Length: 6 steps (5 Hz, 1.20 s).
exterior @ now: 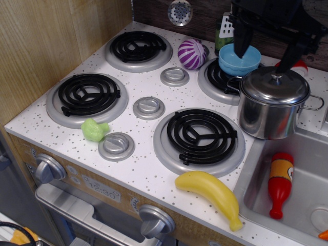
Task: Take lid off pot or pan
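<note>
At the stove's back right corner, the lid (274, 84) sits closed on the pot (270, 110).
Above it hangs the black gripper (267, 48), fingers spread wide, one over the blue bowl and the other by the knob, touching nothing. Just behind the pot is a blue bowl (239, 59); a banana (210, 193) lies near the front edge.

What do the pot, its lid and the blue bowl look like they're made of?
The pot and lid look like polished stainless steel: mirror-like reflections and bright highlights. The blue bowl looks like plastic: even colour, soft sheen, though glazed ceramic cannot be ruled out.
</note>
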Available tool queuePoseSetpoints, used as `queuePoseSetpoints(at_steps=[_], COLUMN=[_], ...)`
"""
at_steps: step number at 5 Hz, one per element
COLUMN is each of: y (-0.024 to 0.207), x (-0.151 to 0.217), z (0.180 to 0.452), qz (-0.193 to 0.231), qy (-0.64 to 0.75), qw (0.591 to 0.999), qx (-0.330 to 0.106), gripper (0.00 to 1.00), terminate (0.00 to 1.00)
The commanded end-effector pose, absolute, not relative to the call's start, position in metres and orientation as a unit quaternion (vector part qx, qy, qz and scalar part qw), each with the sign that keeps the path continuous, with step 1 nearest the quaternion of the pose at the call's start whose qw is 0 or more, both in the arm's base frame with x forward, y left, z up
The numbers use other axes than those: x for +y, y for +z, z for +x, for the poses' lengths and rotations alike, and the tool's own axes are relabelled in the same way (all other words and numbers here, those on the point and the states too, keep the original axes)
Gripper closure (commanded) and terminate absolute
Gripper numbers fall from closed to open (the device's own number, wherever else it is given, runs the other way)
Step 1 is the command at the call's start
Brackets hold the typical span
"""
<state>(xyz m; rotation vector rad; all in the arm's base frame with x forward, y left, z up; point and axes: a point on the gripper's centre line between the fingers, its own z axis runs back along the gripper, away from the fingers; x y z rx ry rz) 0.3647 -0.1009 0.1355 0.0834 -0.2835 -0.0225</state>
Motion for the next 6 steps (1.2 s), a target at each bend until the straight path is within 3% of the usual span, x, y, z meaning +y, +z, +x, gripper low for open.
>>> queuePoseSetpoints(at_steps=[1, 4, 5, 6], y=[0.136, 0.099, 0.095, 0.097], x=[-0.102, -0.106, -0.107, -0.108], z=[0.395, 0.417, 0.419, 0.419], qz=[0.025, -0.015, -0.017, -0.019], qy=[-0.036, -0.055, -0.048, -0.046], qw=[0.983, 0.977, 0.978, 0.979], qx=[-0.18, -0.206, -0.205, -0.199], gripper=[0.0, 0.0, 1.0, 1.0], terminate=[0.0, 0.0, 0.0, 0.0])
